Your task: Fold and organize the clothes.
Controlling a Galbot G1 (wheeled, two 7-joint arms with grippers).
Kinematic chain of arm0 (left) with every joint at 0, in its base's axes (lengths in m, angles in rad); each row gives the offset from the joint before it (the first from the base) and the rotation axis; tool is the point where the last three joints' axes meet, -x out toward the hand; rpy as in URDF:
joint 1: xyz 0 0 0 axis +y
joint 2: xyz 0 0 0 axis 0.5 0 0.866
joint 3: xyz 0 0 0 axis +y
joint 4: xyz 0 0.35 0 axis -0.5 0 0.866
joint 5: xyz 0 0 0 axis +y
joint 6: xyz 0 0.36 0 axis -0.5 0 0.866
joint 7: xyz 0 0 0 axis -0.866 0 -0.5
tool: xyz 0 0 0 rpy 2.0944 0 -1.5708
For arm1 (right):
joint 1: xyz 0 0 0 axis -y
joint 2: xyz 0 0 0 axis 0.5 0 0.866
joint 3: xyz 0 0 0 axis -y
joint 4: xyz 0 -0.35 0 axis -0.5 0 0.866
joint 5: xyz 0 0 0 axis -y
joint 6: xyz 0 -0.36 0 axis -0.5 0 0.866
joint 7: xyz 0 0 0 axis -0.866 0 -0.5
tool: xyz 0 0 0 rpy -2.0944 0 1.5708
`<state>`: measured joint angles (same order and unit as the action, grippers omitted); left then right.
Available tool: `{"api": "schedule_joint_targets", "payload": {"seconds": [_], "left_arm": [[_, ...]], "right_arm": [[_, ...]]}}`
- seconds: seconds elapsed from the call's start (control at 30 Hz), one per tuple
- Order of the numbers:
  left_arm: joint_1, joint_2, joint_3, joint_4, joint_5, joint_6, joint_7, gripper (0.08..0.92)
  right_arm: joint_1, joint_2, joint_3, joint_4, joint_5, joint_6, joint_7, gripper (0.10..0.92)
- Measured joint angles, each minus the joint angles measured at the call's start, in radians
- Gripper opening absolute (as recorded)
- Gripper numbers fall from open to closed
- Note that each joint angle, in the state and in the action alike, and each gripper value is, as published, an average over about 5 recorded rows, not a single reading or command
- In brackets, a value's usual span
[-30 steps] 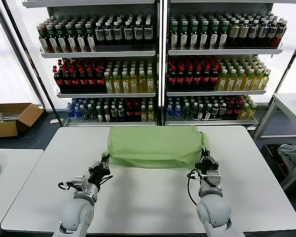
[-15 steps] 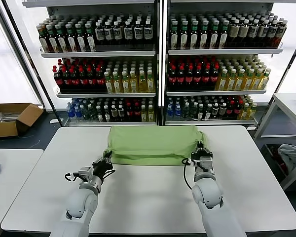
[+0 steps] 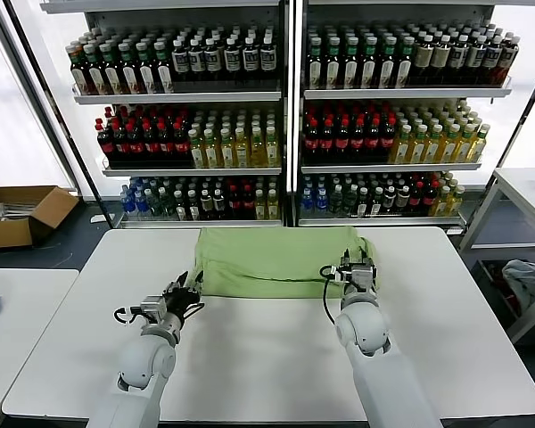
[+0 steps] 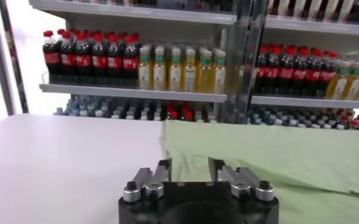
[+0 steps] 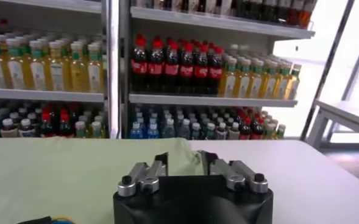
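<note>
The clothes, one light yellow-green shirt (image 3: 281, 260), lie folded into a wide band on the far half of the white table (image 3: 267, 357), plain side up. My left gripper (image 3: 185, 287) stands open at the shirt's near left corner. In the left wrist view the shirt (image 4: 277, 164) spreads just beyond the open left gripper (image 4: 189, 169). My right gripper (image 3: 357, 265) is open over the shirt's near right corner. In the right wrist view the cloth (image 5: 57, 176) ends in a rumpled corner just ahead of the open right gripper (image 5: 183, 161). Nothing is pinched in either one.
Shelves of bottles (image 3: 285, 116) stand right behind the table's far edge. A cardboard box (image 3: 18, 214) sits on the floor at the left, next to another white table (image 3: 18, 312). A further table (image 3: 522, 192) and a bundle of cloth (image 3: 528, 275) are at the right.
Both grippers moved away from me toward the shelves with the shirt's near edge, shortening the fold. Both then opened and let go of the corners.
</note>
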<state>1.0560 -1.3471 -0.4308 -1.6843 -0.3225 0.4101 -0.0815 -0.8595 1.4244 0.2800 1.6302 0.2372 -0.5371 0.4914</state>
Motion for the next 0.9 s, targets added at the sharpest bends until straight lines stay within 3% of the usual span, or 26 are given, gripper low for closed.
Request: {"api": "schedule_joint_targets", "payload": {"seconds": [0.27, 0.43, 0.9], "left_arm": [[0.035, -0.004, 0.004, -0.068, 0.021, 0.052, -0.014, 0.711], [0.056, 0.001, 0.007, -0.1, 0.039, 0.08, -0.019, 0.812], [0.053, 0.01, 0.013, -0.09, 0.066, 0.109, -0.026, 0.823]], "right_arm": [[-0.062, -0.03, 0.016, 0.08, 0.017, -0.021, 0.036, 0.785], [-0.13, -0.048, 0.031, 0.128, 0.021, -0.028, 0.042, 0.821], [-0.203, -0.048, 0.058, 0.143, 0.022, -0.036, 0.055, 0.823]]}}
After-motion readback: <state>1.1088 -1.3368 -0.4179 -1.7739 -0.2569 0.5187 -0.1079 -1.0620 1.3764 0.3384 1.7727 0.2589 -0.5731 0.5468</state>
